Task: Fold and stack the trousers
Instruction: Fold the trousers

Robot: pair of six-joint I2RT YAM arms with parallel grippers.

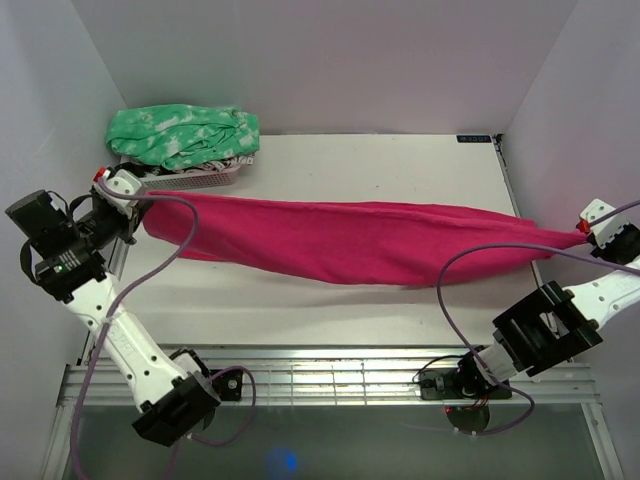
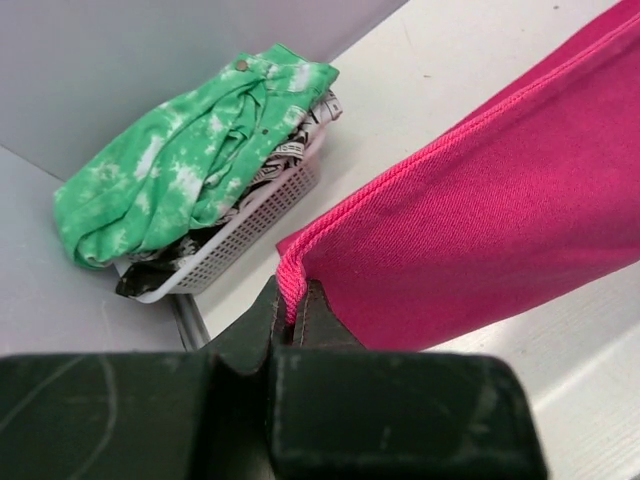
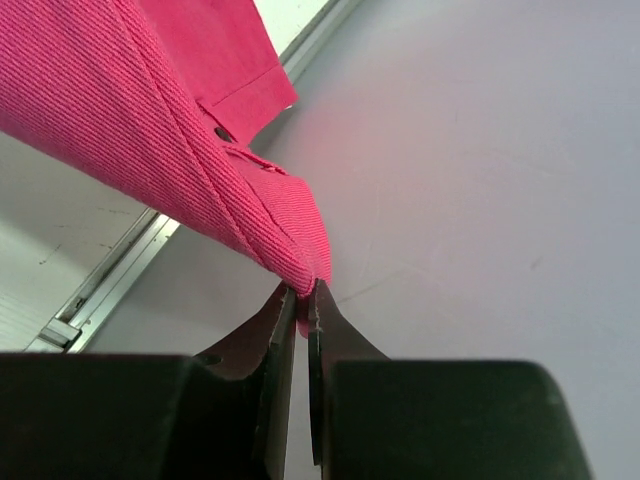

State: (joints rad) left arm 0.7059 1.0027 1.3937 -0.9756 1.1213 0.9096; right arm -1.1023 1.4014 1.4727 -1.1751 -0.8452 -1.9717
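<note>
The magenta-pink trousers (image 1: 350, 238) hang stretched across the table from left to right, sagging in the middle. My left gripper (image 1: 138, 200) is shut on their hemmed left end (image 2: 292, 285) beside the basket. My right gripper (image 1: 583, 232) is shut on their right end (image 3: 300, 262), held up close to the right wall. In the right wrist view a button and pocket seam show on the fabric (image 3: 130, 120).
A white mesh basket (image 1: 205, 180) at the back left corner holds a green-and-white mottled garment (image 1: 185, 135) and a dark patterned cloth; it also shows in the left wrist view (image 2: 250, 225). White walls close in on the left, back and right. A metal rail (image 1: 330, 375) runs along the near edge.
</note>
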